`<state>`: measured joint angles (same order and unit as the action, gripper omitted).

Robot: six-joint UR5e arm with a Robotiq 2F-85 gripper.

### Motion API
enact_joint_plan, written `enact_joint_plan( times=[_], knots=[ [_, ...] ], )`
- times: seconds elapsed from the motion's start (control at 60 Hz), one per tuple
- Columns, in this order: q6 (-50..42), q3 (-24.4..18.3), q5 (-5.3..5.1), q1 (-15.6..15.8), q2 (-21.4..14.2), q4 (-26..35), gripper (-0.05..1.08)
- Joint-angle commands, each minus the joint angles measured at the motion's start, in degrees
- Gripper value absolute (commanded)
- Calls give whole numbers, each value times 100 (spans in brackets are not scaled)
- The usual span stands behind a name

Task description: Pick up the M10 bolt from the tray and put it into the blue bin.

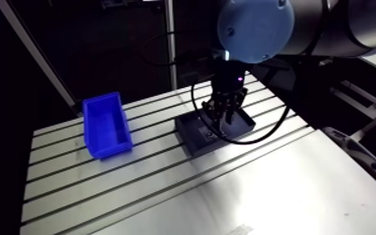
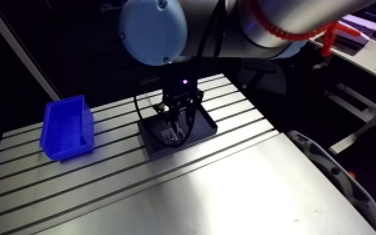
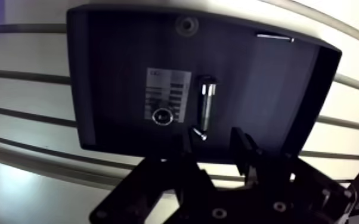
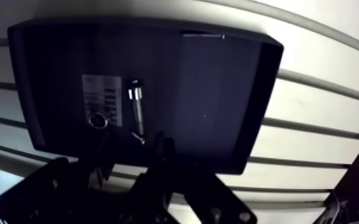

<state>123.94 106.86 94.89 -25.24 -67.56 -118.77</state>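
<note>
Across the slotted table (image 1: 165, 194), hovering the pincer (image 3: 213, 142) low over the black tray (image 3: 110, 65), holding its fingers (image 3: 241, 146) apart on nothing, probably lining up to straddle the M10 bolt (image 3: 206, 107) lying flat just ahead of the fingertips beside a white label (image 3: 167, 95). Standing well apart from the pincer, off to one side, the blue bin (image 1: 106, 125), mouth up and ready for the drop.

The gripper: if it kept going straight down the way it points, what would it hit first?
Probably the bolt, lying in the black tray just ahead of the open gripper. Should the bolt pass between the jaws, the tray floor comes next. Depth is unclear.
</note>
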Motion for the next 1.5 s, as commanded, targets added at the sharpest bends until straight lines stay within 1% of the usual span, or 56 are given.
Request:
enact_joint_plan(
  times=[0.017, 0.117, 0.3, 0.617, 1.133, 1.367, 1.5],
  knots=[
    [-14, 15, -1, 1, 53, -11, 54],
    [-30, 15, -1, 1, 80, -50, 54],
    [11, 15, -9, 18, 108, -350, 54],
    [-32, 23, -10, 27, 212, -363, 54],
    [-58, 6, -19, 45, 275, -364, 55],
    [-58, -2, -19, 45, 293, -364, 58],
    [-58, -3, -19, 45, 294, -372, 62]
  ],
)
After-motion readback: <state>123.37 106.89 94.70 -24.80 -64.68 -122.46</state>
